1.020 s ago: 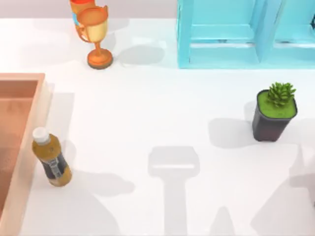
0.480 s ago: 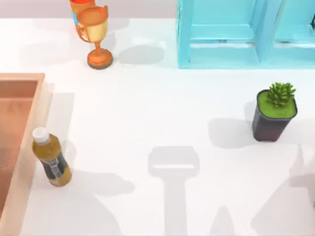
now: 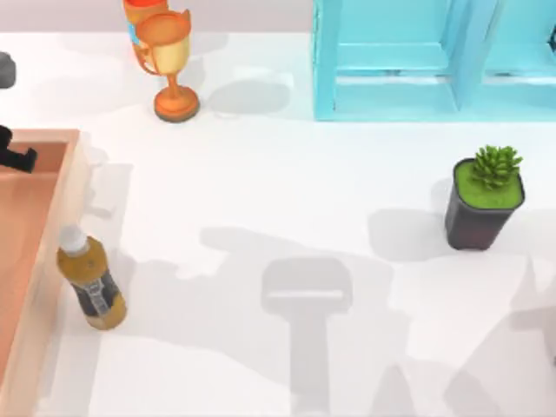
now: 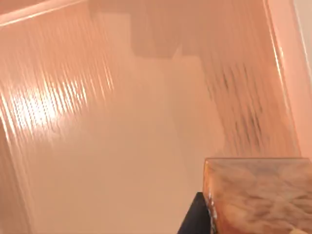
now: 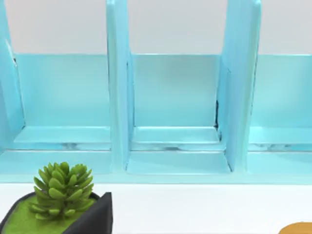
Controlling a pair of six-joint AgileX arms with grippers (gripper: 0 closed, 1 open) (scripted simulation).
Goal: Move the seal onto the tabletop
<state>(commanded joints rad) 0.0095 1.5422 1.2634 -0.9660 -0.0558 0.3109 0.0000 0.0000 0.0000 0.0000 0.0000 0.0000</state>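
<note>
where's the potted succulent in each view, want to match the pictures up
Top view: the potted succulent stands at the right, in front of the light blue shelf.
Right wrist view: the potted succulent sits close to the camera, in front of the shelf's compartments.
Left wrist view: looks into the salmon tray instead.
Shared landmark: the light blue shelf, in the top and right wrist views.

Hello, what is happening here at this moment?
The left arm's claw is at the far left of the table, over the salmon-orange tray. Its wrist view looks down into the tray, with an orange-tan marbled block, likely the seal, close beneath the camera. The seal is not yet on the white tabletop. An amber bottle stands beside the tray, with a trophy cup, a blue shelf and a potted plant farther off.
</note>
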